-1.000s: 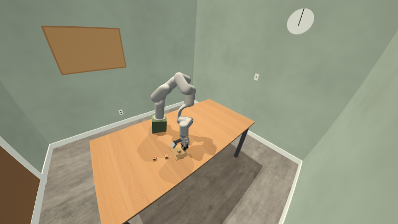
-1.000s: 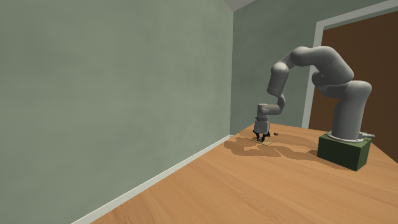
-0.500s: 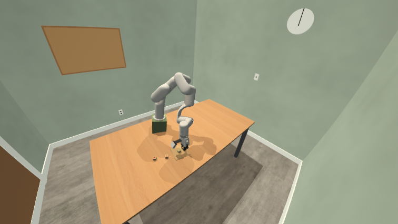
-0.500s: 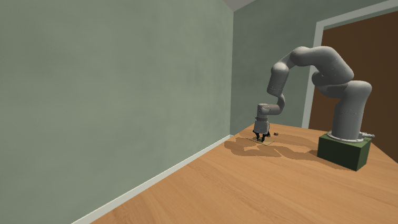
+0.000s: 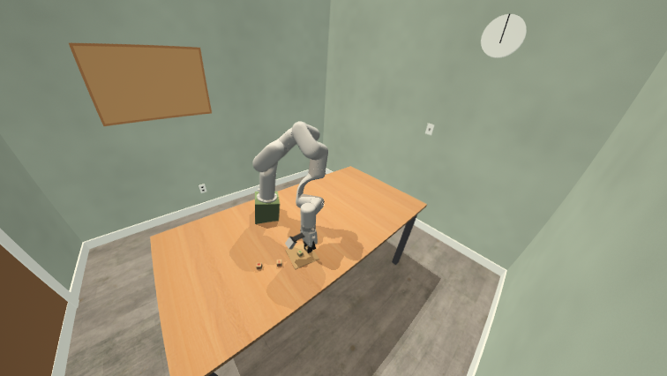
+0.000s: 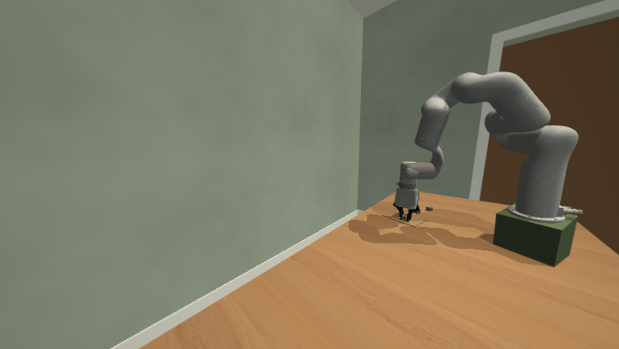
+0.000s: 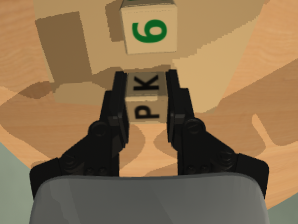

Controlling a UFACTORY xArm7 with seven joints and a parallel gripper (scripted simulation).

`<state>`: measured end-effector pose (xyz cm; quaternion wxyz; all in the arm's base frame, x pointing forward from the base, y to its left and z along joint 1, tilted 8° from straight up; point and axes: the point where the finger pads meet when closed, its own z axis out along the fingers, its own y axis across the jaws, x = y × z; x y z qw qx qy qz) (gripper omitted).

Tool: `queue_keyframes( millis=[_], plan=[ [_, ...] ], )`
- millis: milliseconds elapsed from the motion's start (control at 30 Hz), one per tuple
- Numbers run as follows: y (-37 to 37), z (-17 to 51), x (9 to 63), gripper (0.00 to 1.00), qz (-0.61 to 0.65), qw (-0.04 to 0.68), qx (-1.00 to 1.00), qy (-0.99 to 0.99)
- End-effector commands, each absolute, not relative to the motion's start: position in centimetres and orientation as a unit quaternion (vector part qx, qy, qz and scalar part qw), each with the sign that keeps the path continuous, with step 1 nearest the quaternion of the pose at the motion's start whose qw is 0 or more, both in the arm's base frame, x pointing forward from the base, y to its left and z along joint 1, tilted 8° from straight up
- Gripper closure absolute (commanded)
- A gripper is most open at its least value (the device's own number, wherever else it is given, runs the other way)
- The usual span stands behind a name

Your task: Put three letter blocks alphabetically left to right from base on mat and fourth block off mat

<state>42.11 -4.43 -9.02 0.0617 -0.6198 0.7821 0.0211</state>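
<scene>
My gripper (image 5: 310, 249) (image 6: 405, 219) (image 7: 146, 85) is shut on a small pale block (image 7: 147, 109). The wrist view shows a black P on what looks like its upper face and a black K on a side face. It is at the edge of the tan mat (image 5: 303, 264) (image 6: 417, 223) (image 7: 200, 87); whether it touches the mat is hidden. A block with a green 6-like mark (image 5: 300, 252) (image 7: 149, 31) stands on the mat beside the held one. Two more blocks are off the mat: one with a reddish mark (image 5: 258, 265) and one (image 5: 279, 262) nearer the mat. Their marks are too small to read.
The wooden table (image 5: 200, 284) (image 6: 303, 294) carries everything. The arm's green base (image 5: 266, 212) (image 6: 524, 238) stands at its back edge. The mat lies between the base and the front edge. Arm shadows fall across the mat and table.
</scene>
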Motion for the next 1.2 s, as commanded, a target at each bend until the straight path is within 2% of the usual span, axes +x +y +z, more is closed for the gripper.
queue_keyframes(
  millis=[0, 1167],
  plan=[
    [-4.48, -8.96, 42.25, 0.79, 0.02, 0.063, -0.619, 0.782],
    [-4.45, -9.3, 42.27, 0.79, 0.02, 0.063, -0.619, 0.782]
  ],
)
